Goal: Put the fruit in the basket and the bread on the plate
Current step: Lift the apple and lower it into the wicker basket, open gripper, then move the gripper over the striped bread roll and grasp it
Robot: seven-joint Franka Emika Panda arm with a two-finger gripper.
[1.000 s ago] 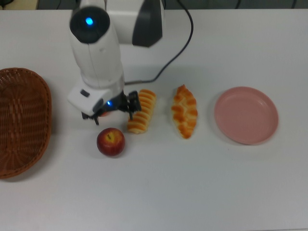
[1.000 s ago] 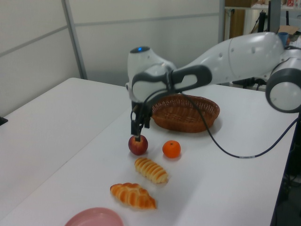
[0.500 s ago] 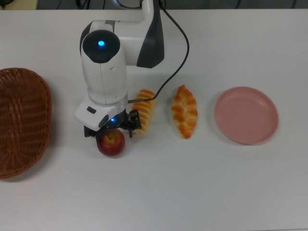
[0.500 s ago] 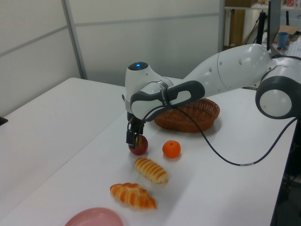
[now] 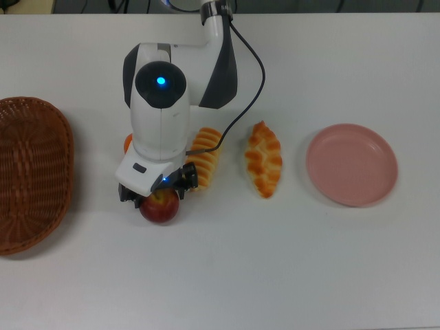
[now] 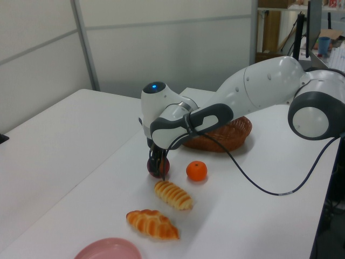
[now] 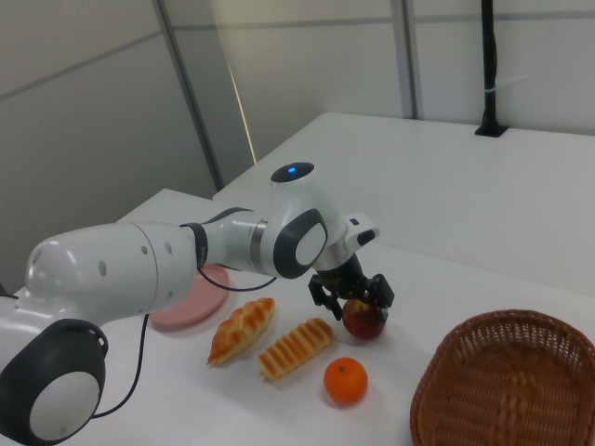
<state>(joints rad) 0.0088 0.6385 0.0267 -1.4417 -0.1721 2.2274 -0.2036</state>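
Fingers [image 7: 379, 290] straddle the round red-yellow apple [image 7: 363, 320].

White table [image 5: 289, 275], plain and matte, evenly lit. Behind its far edge in the left view, pale wall panels [image 6: 161, 48] split by grey strips [image 6: 86, 46], with shelving [image 6: 280, 27] at the left view's right. In the right view, a second white table [image 7: 465, 177] with a black pole [image 7: 490, 70] near its far edge.
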